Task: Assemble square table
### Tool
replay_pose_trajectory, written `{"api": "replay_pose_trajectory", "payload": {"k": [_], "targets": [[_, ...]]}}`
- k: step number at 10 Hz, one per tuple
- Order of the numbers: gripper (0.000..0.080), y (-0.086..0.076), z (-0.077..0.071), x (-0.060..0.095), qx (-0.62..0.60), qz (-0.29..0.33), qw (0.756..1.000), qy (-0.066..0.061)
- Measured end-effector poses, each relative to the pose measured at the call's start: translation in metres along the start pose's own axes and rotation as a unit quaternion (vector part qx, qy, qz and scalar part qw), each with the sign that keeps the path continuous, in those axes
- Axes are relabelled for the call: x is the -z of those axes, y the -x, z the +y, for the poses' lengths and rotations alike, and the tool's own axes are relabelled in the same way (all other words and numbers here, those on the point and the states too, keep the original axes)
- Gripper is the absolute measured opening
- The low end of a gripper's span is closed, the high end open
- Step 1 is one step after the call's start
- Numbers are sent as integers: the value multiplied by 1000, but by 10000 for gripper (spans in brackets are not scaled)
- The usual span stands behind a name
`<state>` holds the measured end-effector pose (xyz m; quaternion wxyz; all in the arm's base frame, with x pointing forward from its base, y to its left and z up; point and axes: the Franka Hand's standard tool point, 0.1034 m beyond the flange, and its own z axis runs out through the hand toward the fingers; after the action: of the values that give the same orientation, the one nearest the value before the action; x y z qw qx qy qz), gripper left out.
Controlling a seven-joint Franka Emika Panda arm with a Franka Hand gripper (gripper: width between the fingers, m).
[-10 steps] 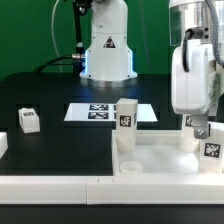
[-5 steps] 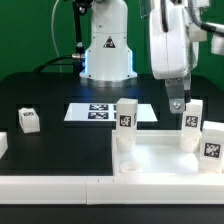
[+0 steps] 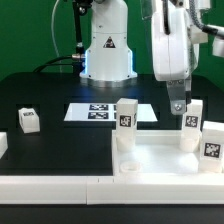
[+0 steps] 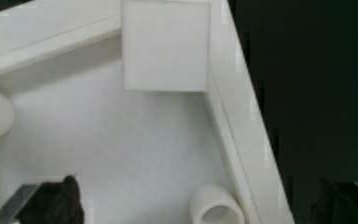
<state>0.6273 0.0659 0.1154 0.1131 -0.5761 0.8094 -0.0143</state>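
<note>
White legs [image 3: 126, 116], black-and-white tags [image 3: 126, 122]

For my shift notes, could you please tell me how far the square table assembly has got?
Three legs stand upright on the square panel: one, another, a third. The open gripper holds nothing, hovering over the panel. The fourth leg waits on the black table.

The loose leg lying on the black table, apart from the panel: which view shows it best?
The exterior view. The loose leg sits alone on the black table toward that view's left, its tag facing the camera, well away from the square panel. The wrist view shows none of it, only the panel and standing legs up close.
</note>
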Motion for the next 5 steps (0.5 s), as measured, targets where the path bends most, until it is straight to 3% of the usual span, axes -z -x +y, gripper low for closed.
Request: {"api": "replay_pose_trajectory", "payload": {"k": [2, 5], "targets": [[649, -5, 1, 2, 39, 0, 999, 1], [649, -48, 5, 38, 133, -11, 991, -6]]}}
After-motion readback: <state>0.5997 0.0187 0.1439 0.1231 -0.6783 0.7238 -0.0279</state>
